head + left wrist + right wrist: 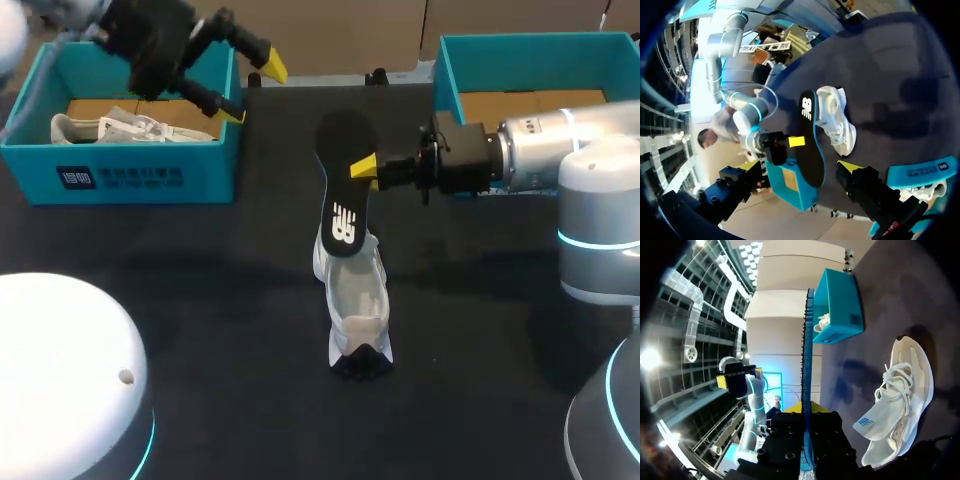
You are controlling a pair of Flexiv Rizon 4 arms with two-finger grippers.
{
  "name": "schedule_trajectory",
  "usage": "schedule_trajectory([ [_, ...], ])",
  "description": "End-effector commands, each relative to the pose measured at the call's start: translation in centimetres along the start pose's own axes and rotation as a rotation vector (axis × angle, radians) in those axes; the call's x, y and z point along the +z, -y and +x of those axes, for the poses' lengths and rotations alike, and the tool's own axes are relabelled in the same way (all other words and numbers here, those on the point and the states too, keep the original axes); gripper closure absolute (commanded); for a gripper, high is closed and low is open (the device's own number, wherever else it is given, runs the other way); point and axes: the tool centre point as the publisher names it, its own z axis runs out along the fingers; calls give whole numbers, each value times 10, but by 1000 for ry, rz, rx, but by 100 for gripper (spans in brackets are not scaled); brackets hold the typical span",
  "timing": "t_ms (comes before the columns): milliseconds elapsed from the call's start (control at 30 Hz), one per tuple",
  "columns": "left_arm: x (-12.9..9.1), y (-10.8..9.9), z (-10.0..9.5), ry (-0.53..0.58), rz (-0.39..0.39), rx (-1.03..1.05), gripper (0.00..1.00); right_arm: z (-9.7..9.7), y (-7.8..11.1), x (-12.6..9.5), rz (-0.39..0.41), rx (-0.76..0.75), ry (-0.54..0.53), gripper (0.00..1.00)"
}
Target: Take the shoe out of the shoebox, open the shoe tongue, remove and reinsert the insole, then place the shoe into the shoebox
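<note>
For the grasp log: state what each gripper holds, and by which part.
Right gripper is shut on the insole, pinching its side edge about midway along. Left gripper is open, holding nothing.

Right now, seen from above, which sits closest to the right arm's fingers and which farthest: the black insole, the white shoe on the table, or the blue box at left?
1. Black insole: gripped between the right fingers, mid-table.
2. White shoe: on the table, under the insole's low end.
3. Blue box: at the far left, beyond both.
</note>
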Motion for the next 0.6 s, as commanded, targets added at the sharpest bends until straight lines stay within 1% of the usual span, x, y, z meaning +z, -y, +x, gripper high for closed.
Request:
schedule_trajectory([
  [33, -1, -7, -5, -306, 208, -2, 0, 1, 0, 1, 0, 1, 5, 100],
  [200, -1, -7, -5, -306, 208, -2, 0, 1, 0, 1, 0, 1, 5, 100],
  [233, 5, -6, -13, -354, 208, 12, 0, 1, 0, 1, 0, 1, 5, 100],
  [267, 7, -5, -22, -375, 218, 7, 0, 1, 0, 1, 0, 1, 5, 100],
  [300, 8, -5, -27, -389, 226, 14, 0, 1, 0, 1, 0, 1, 5, 100],
  [333, 11, -6, -38, -452, 221, 31, 0, 1, 0, 1, 0, 1, 5, 100],
  [433, 19, -12, -50, -555, 228, 38, 0, 1, 0, 1, 0, 1, 5, 100],
  [533, 33, -18, -54, -742, 226, 12, 0, 1, 0, 1, 0, 1, 5, 100],
  [567, 36, -20, -54, -787, 239, 6, 0, 1, 0, 1, 0, 1, 5, 100],
  [600, 38, -20, -54, -816, 225, 8, 0, 1, 0, 1, 0, 1, 5, 100],
])
